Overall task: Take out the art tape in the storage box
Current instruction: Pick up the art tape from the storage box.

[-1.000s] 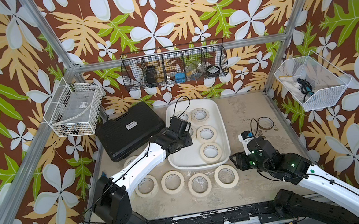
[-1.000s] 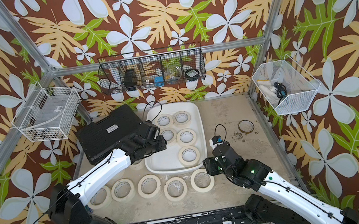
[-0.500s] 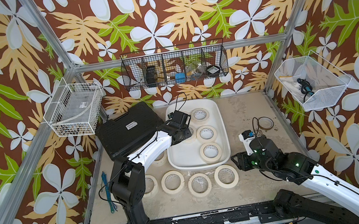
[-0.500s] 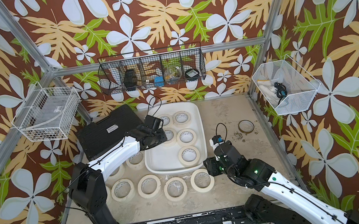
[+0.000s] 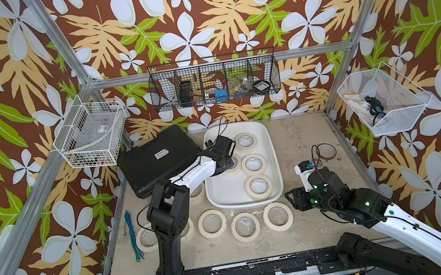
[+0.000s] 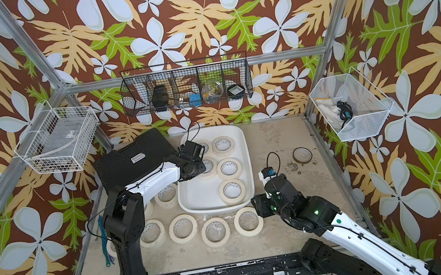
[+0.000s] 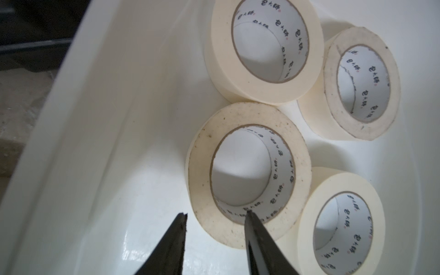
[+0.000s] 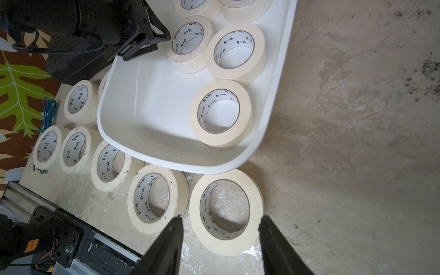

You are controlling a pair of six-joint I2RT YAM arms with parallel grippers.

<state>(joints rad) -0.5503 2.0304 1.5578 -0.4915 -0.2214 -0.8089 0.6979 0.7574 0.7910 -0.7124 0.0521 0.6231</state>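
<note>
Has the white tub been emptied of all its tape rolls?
No, in a top view several tape rolls lie inside the white tub, apart from the ones lined up on the table.

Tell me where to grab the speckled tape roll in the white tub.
The speckled tape roll lies flat, hole up, with neighbouring rolls crowding two sides. I'd bring the left gripper straight down over its ring wall, on the side facing the white tub's bare floor, then pinch core against outside.

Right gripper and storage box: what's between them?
One art tape roll, flat on the table, between right gripper and storage box; seen in right wrist view.
</note>
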